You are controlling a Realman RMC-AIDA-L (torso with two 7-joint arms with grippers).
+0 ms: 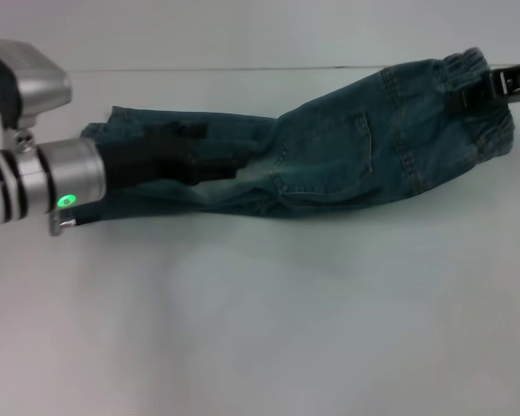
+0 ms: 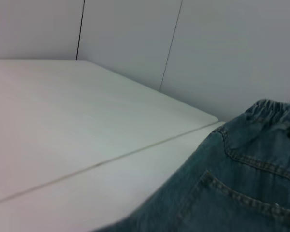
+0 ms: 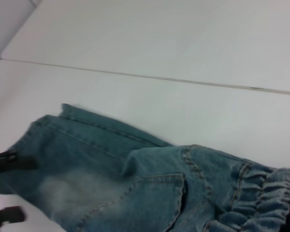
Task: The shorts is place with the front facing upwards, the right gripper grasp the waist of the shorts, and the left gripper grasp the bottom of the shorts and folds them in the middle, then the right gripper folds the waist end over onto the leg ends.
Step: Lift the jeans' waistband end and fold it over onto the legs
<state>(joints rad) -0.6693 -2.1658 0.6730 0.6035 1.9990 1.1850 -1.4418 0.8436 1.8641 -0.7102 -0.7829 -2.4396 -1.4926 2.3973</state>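
Holding the denim shorts (image 1: 329, 152) at one end on the white table (image 1: 260, 312).

My left gripper (image 1: 212, 160) lies over the bottom of the shorts (image 1: 121, 117), at their left end, prongs above the cloth; they are apart, not pinched on the denim. My right gripper (image 1: 477, 91) is at the opposite end, its black fingers set into the gathered elastic waistband (image 1: 468, 69), and there the fingers are closed on the denim. Between my two claws the shorts stretch out long and narrow across the far half of the table, stitched pocket (image 1: 347, 143) facing up near the waist and a pale faded patch (image 1: 217, 186) just beside my left claw. A thin seam (image 2: 111, 159) in the table runs behind the shorts.
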